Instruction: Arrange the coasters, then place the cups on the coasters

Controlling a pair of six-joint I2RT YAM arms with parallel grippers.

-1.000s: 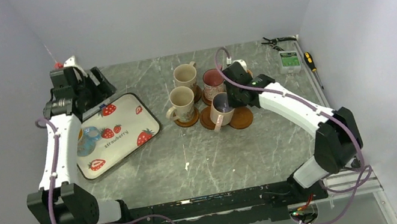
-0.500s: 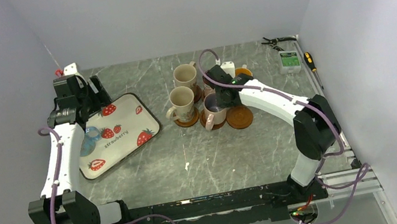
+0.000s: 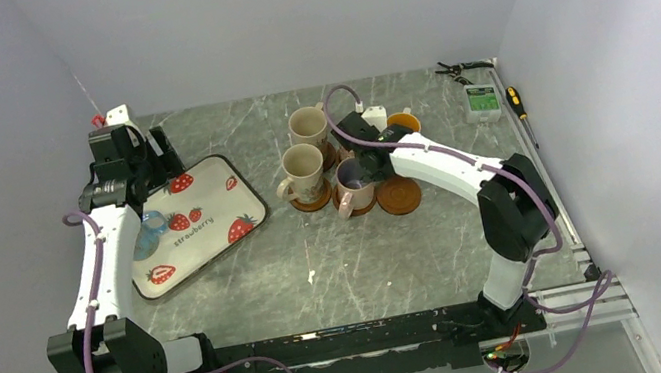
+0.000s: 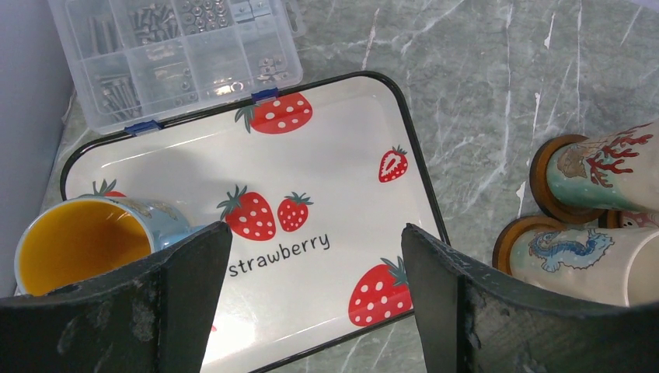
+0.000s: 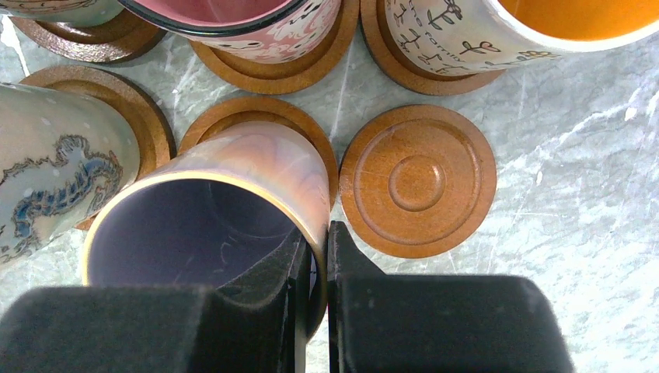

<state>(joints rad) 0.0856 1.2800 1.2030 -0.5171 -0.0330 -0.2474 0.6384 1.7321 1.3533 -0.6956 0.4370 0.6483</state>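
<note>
Right wrist view: right fingers [image 5: 299, 268] pinch the rim of the lavender-lined mug [image 5: 256, 167], over a coaster [image 5: 233, 113]
Left wrist view: left fingers [image 4: 194, 268] spread wide, empty, above the tray [image 4: 334, 140]
Blue mug [image 4: 167, 221]: on the tray

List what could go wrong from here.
The right gripper pinches the lavender-lined mug only by its rim; it may slip or settle off-centre on its coaster.
The seahorse-print mug stands close beside; pulling away could bump it.
The open left gripper hovers near the blue mug on the strawberry tray; descending might knock it.
</note>
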